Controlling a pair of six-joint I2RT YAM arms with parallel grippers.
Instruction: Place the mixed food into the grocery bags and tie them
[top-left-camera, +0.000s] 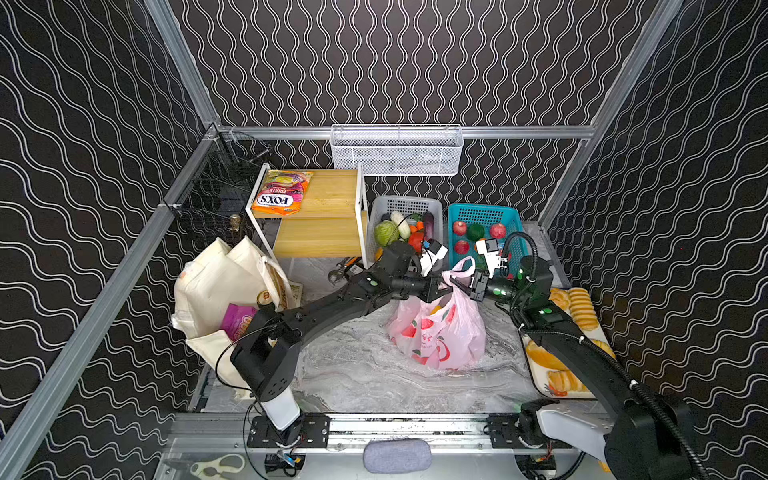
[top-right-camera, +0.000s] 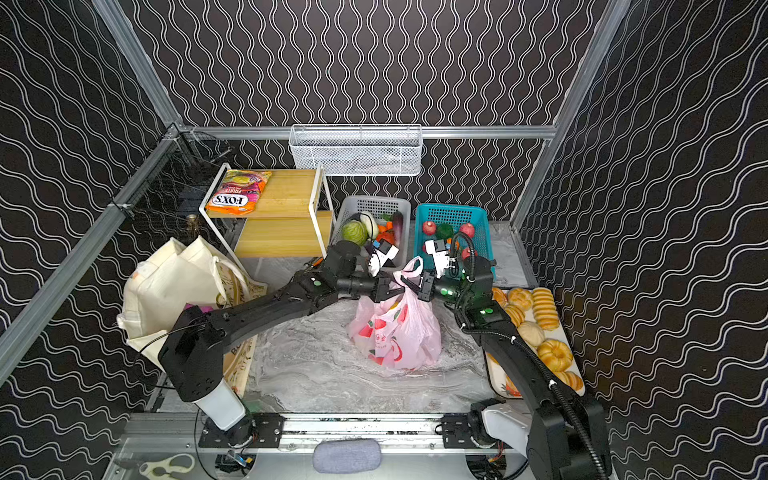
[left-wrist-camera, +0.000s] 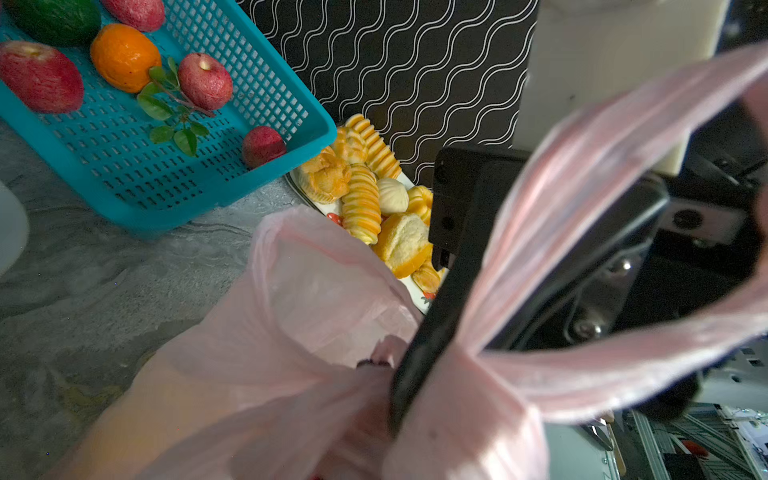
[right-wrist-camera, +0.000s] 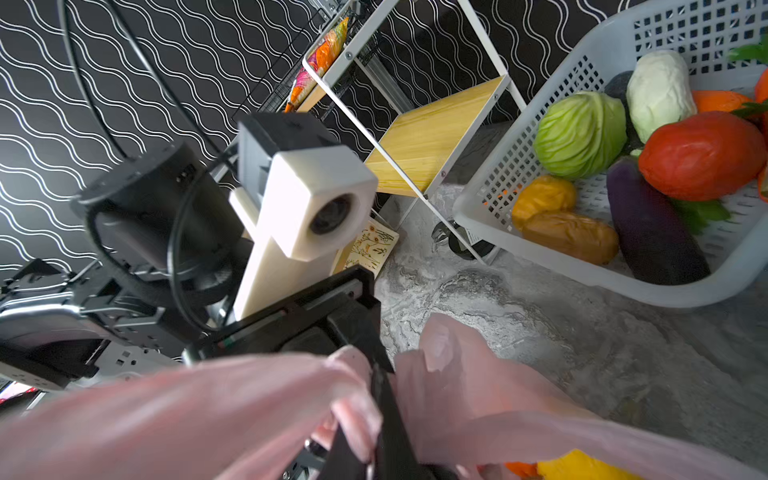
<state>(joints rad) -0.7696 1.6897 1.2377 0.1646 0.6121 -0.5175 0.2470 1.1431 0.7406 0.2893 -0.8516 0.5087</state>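
Note:
The pink plastic bag (top-left-camera: 440, 332) (top-right-camera: 395, 332) with red fruit print stands mid-table, its handles (top-left-camera: 462, 269) pulled up together. My left gripper (top-left-camera: 445, 287) (top-right-camera: 394, 285) and right gripper (top-left-camera: 467, 286) (top-right-camera: 417, 285) meet tip to tip at the gathered neck, each shut on handle plastic. Both wrist views are filled with stretched pink handle (left-wrist-camera: 582, 174) (right-wrist-camera: 208, 395), which wraps around my own jaws. Yellow and orange toy fruits (right-wrist-camera: 577, 465) show inside the bag. The cream canvas tote (top-left-camera: 216, 282) (top-right-camera: 174, 278) slumps at the left with a purple snack packet (top-left-camera: 239, 320) in its mouth.
A white basket (top-left-camera: 405, 204) of vegetables and a teal basket (top-left-camera: 484, 211) of fruit stand behind the bag. A wooden shelf (top-left-camera: 328, 195) holds the FOX'S packet (top-left-camera: 282, 193). A bread tray (top-left-camera: 540, 390) lies under the right arm. Scissors (top-left-camera: 216, 465) lie at the front.

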